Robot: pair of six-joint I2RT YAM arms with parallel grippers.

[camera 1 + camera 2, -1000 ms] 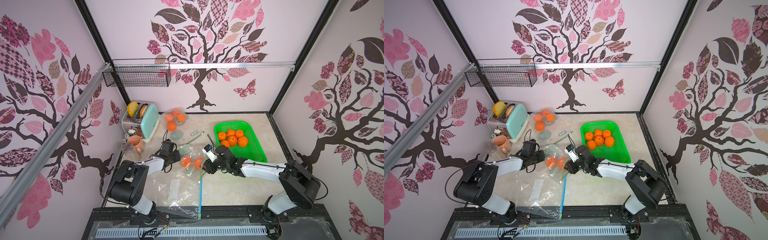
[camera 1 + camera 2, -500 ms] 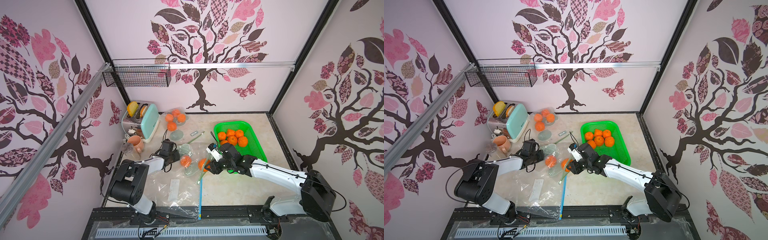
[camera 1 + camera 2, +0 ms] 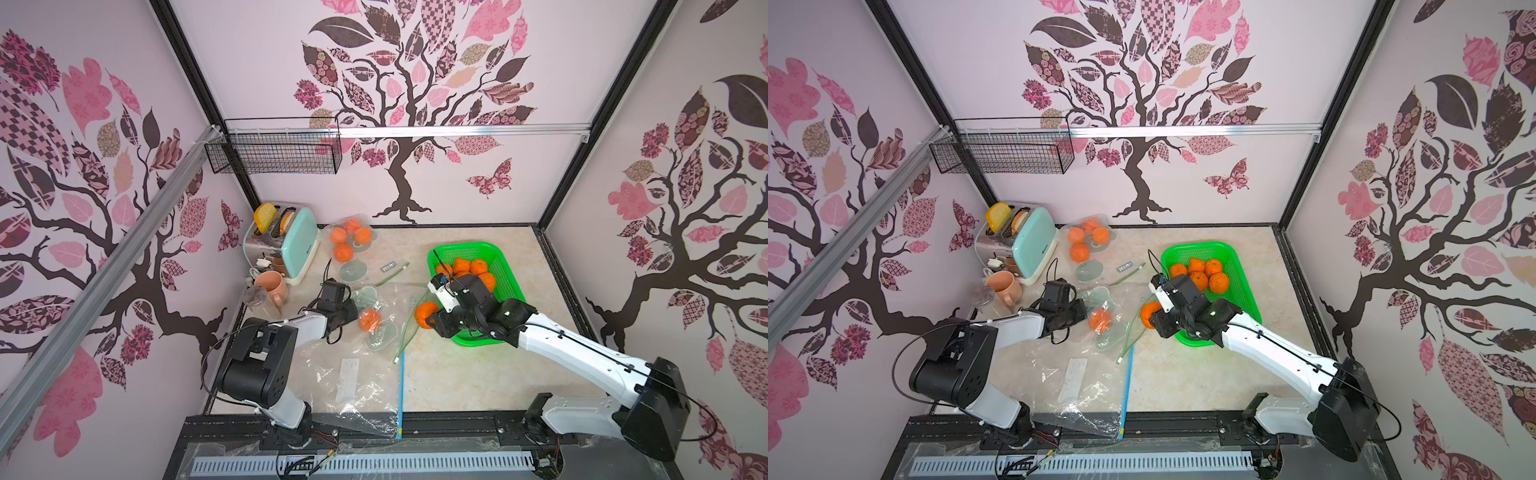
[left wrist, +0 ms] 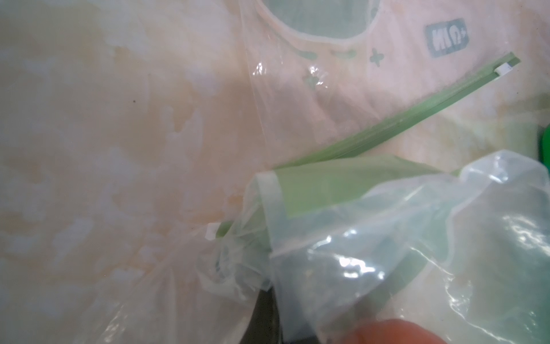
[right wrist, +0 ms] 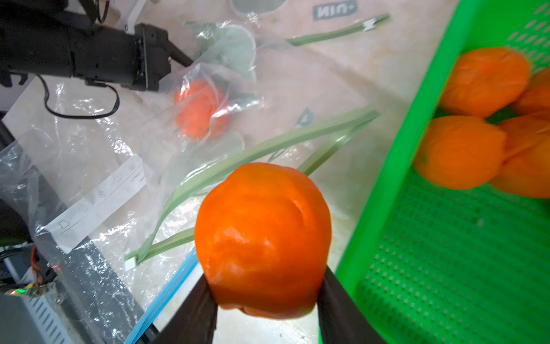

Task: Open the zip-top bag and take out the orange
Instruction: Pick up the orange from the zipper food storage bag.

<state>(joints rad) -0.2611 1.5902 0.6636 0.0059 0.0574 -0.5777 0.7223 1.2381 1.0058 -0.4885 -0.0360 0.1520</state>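
Your right pincer (image 5: 265,293) pinches the orange (image 5: 262,235) just outside the rim of the green basket (image 5: 395,166), mid-worktop. Your left pincer (image 3: 353,309) is pressed together on the bag (image 3: 380,337).

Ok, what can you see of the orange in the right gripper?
The orange is bright, glossy and roundish, with slightly dimpled peel and a shallow crease on one side; no stem or leaf shows. The right gripper is shut on it, one dark finger pressing each side. It hangs above the table, outside the open zip-top bag and just beside the green basket wall. Nothing else touches it.
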